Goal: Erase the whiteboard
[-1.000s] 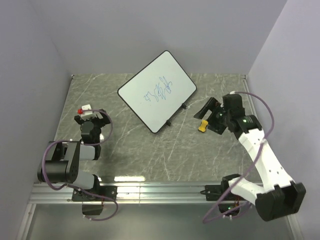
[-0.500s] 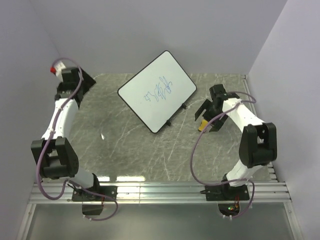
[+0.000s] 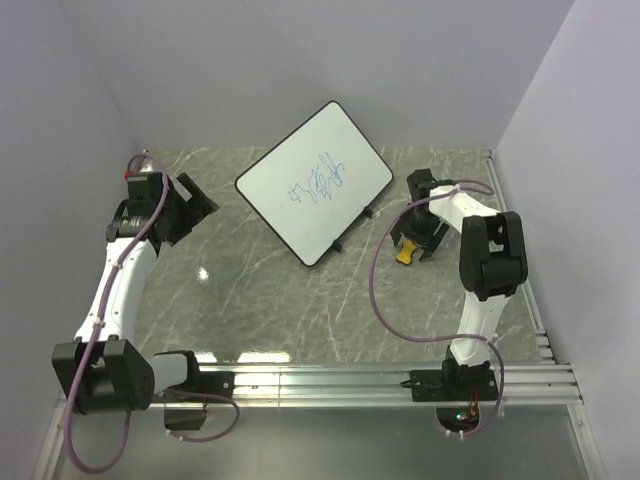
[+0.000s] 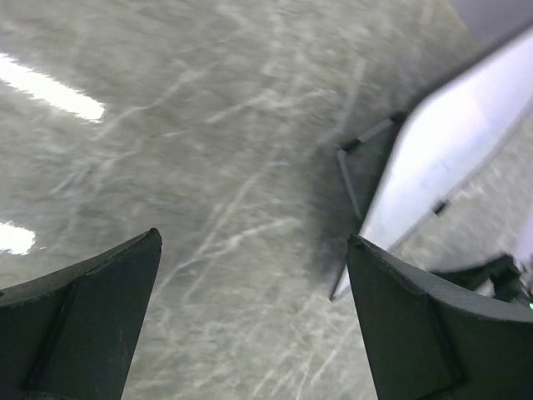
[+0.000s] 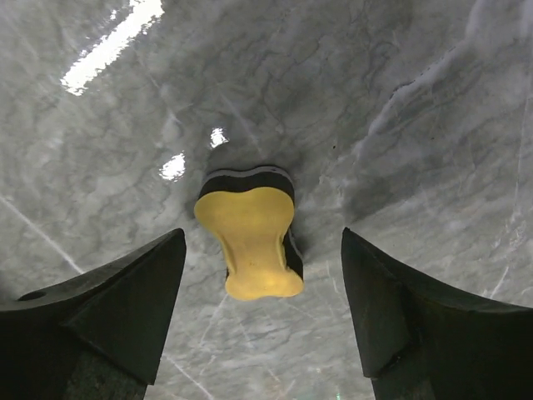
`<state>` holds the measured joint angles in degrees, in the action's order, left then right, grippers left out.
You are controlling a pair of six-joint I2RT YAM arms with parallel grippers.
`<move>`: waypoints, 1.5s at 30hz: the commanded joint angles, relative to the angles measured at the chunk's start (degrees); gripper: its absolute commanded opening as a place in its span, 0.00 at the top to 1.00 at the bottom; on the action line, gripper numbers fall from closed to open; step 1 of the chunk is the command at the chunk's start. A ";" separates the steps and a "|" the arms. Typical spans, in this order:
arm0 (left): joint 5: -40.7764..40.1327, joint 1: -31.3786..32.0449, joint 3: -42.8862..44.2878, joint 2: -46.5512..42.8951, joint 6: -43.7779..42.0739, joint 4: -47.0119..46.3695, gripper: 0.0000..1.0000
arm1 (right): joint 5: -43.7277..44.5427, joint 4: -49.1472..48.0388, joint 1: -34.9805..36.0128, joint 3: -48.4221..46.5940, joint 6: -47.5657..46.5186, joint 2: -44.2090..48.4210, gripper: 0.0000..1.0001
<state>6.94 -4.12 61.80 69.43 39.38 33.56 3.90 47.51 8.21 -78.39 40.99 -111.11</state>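
The whiteboard [image 3: 314,183] stands tilted on small black feet at the back middle of the table, with blue scribbles on its face. Its back and lower edge show in the left wrist view [image 4: 450,142]. A small yellow block with a black base [image 3: 404,254] lies on the table right of the board; the right wrist view shows it [image 5: 250,240] between the fingers. My right gripper [image 3: 411,240] is open, directly over the block, not touching it. My left gripper [image 3: 190,210] is open and empty, left of the board.
The marble table top [image 3: 300,300] is bounded by grey walls at the back and both sides. A metal rail [image 3: 320,385] runs along the near edge. The board's stand foot [image 4: 354,158] sits on the table.
My left arm has moved up, left of the board. My right gripper has come down over the yellow block.
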 commanded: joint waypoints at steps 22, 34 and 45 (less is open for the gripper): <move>12.92 17.65 -1.23 7.47 -0.26 -25.09 0.00 | -0.56 -0.31 0.41 5.88 -3.73 8.96 1.00; 10.38 18.62 -3.88 15.56 0.44 -32.68 0.08 | -6.96 1.46 -0.21 7.91 -5.21 22.86 1.00; 15.99 18.10 -3.35 23.90 -0.18 -42.61 0.61 | -26.66 -5.83 1.28 -2.54 -0.75 23.32 1.00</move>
<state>19.20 13.98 57.21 91.50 40.14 -3.55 -17.08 46.89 8.78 -74.91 37.32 -88.03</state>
